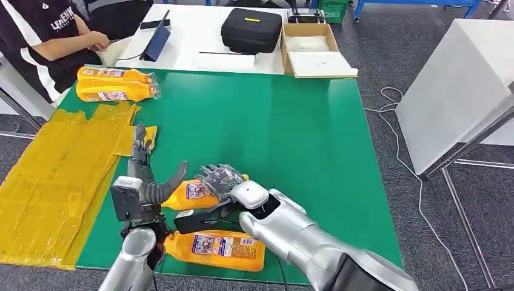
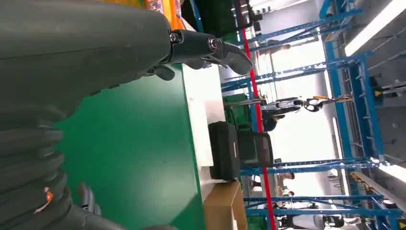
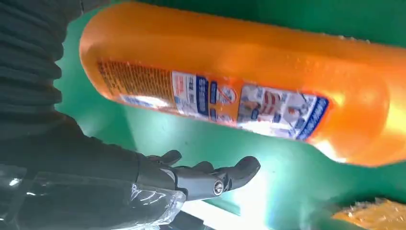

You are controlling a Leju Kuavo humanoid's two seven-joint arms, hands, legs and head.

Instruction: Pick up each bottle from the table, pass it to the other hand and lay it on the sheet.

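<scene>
An orange bottle [image 1: 191,194] lies slanted between my hands near the table's front. My right hand [image 1: 219,179] covers its base end, and I cannot make out whether the fingers grip it. In the right wrist view that hand's fingers [image 3: 210,179] are loosely curled, with green cloth showing between them and an orange bottle [image 3: 230,72]. My left hand [image 1: 145,182] is at the bottle's neck, fingers stretched out and thumb [image 2: 225,50] spread, holding nothing. A second bottle [image 1: 215,248] lies under my right forearm. The crinkled yellow sheet [image 1: 54,182] covers the table's left side.
Two more orange bottles [image 1: 112,76] [image 1: 115,92] lie at the far left of the green table [image 1: 291,139], beside a seated person [image 1: 48,30]. Beyond it, a white table carries a black case [image 1: 251,29], a cardboard box [image 1: 315,51] and a tablet [image 1: 156,42].
</scene>
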